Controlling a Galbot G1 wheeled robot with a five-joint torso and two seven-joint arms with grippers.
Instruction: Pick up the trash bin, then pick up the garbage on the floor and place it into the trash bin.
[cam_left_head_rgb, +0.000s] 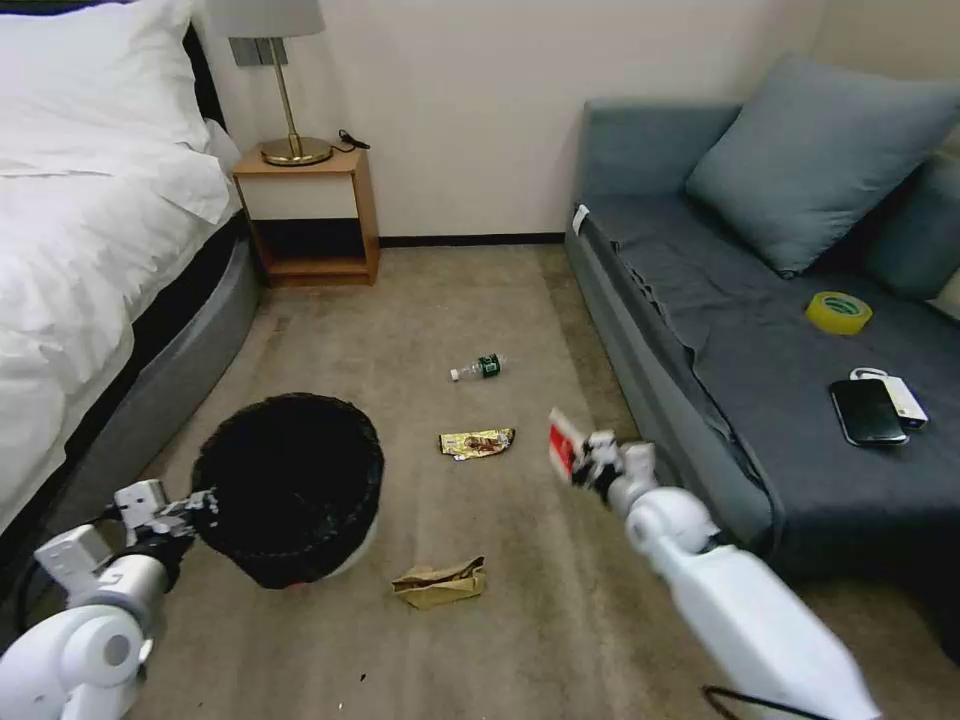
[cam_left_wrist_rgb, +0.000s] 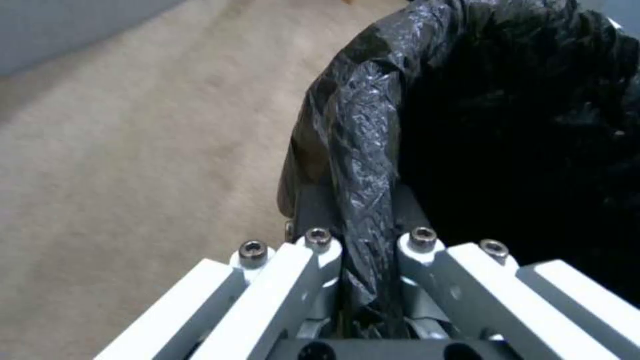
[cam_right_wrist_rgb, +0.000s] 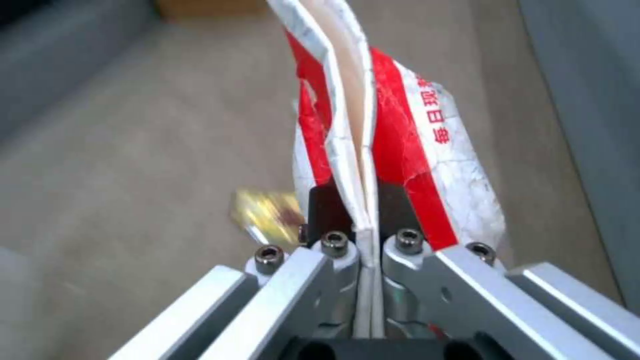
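The trash bin (cam_left_head_rgb: 300, 500), round and white with a crinkled black liner, hangs tilted at lower left, its rim (cam_left_wrist_rgb: 360, 165) pinched in my shut left gripper (cam_left_head_rgb: 200, 503) (cam_left_wrist_rgb: 363, 220). My right gripper (cam_left_head_rgb: 590, 462) (cam_right_wrist_rgb: 365, 210) is shut on the red-and-white packet (cam_left_head_rgb: 562, 445) (cam_right_wrist_rgb: 393, 145), held above the carpet right of the bin. On the floor lie more garbage: a gold-brown wrapper (cam_left_head_rgb: 477, 442) (cam_right_wrist_rgb: 267, 212), a crumpled brown paper bag (cam_left_head_rgb: 440, 584), and a small clear bottle with a green label (cam_left_head_rgb: 478, 368).
A bed (cam_left_head_rgb: 90, 250) lines the left side, and a wooden nightstand (cam_left_head_rgb: 310, 215) with a lamp stands by the wall. The grey sofa (cam_left_head_rgb: 750, 370) on the right carries a yellow tape roll (cam_left_head_rgb: 838, 312) and a black phone (cam_left_head_rgb: 866, 411).
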